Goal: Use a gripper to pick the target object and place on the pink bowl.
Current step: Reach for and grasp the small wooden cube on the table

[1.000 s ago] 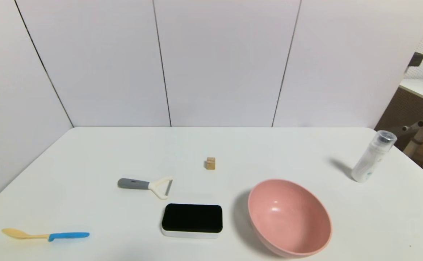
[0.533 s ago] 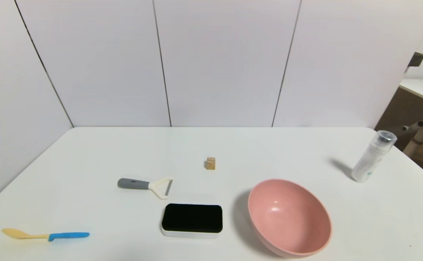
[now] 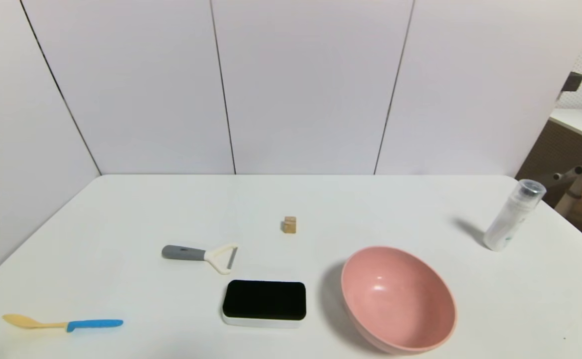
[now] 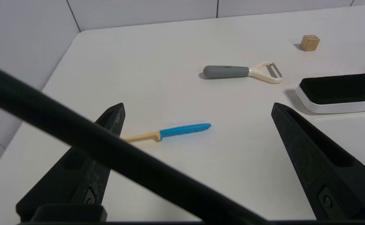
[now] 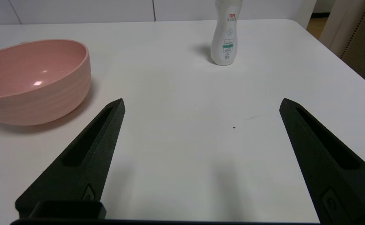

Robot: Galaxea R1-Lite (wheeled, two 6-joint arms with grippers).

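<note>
Awaiting pickup: one wooden cube (image 4: 309,43), on the table beyond the left pincer (image 4: 198,106), past the peeler (image 4: 226,72). Left pincer: jaws spread, empty. Right pincer (image 5: 202,101): idle, beside the pink bowl (image 5: 38,82). Advised handling: clear the peeler, descend squarely, pinch opposite faces.

Blue-and-yellow utensil (image 4: 182,129) between my open fingers (image 4: 307,150); peeler (image 4: 226,72), wooden cube (image 4: 309,43) and black-topped block (image 4: 342,93) beyond my fingertips.

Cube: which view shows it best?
The left wrist view: the cube appears larger there, with its faces and shadow distinct. The head view shows it whole but smaller. The right wrist view doesn't show it.
</note>
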